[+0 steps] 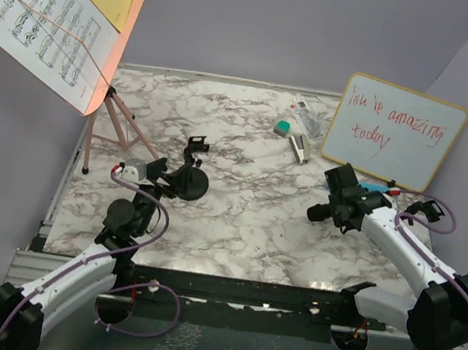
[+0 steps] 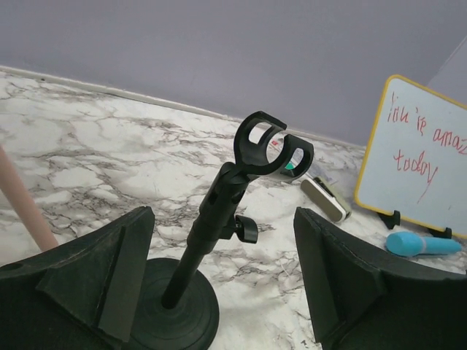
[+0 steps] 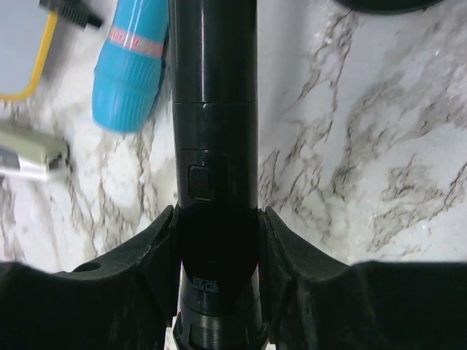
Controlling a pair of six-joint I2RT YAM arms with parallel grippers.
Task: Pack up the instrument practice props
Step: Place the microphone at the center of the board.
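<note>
The pink music rack point(image 1: 125, 31) stands on tripod legs at the far left and carries sheet-music pages point(image 1: 38, 9). A black mic pole point(image 2: 215, 219) with an empty clip stands on its round base point(image 2: 182, 321). My left gripper point(image 2: 222, 292) is open around the pole without touching it, and in the top view this gripper point(image 1: 163, 175) sits just left of the pole point(image 1: 191, 169). My right gripper point(image 3: 215, 248) is shut on the black microphone point(image 3: 211, 131), held above the table at the right point(image 1: 318, 211). The blue microphone point(image 3: 131, 65) lies by the whiteboard.
The yellow-framed whiteboard point(image 1: 394, 133) with red writing leans at the back right. A stapler point(image 1: 301, 150) and a green eraser point(image 1: 282, 129) lie to the left of it. One pink tripod leg point(image 2: 25, 211) stands close on the left of my left gripper.
</note>
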